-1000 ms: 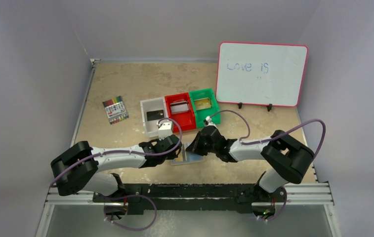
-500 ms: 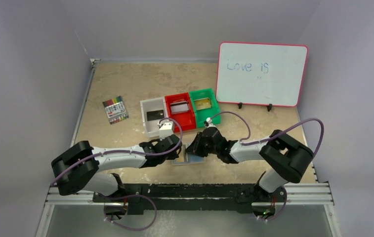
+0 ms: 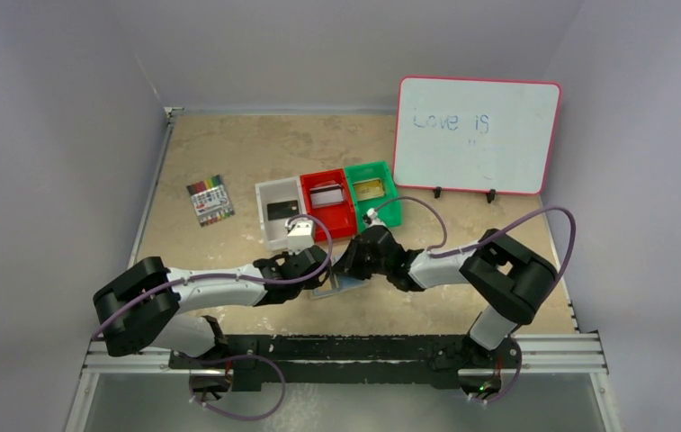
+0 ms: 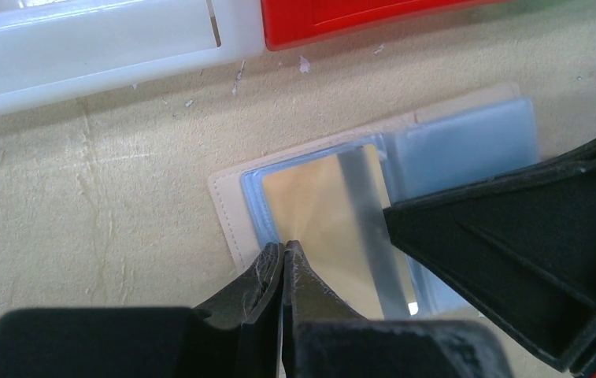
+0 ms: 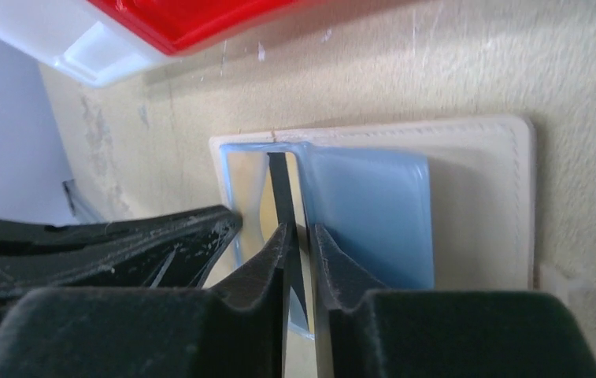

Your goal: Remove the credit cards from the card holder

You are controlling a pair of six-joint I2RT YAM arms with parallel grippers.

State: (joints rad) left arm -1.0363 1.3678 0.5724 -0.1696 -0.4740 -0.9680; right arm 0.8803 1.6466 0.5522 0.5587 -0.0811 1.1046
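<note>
Tabletop: left end effector [image 4: 283, 252] closed, touching gold card [image 4: 318, 209] in card holder [image 4: 468, 146]; right end effector [image 5: 300, 233] slightly parted above it.

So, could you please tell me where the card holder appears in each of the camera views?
Top external: card holder small, low centre, in front of the red bin, partly hidden.
Left wrist: card holder open, centre to right; red bin along the top edge.
Right wrist: card holder open, centre-right; red bin top left.
Shared landmark: the red bin.
</note>
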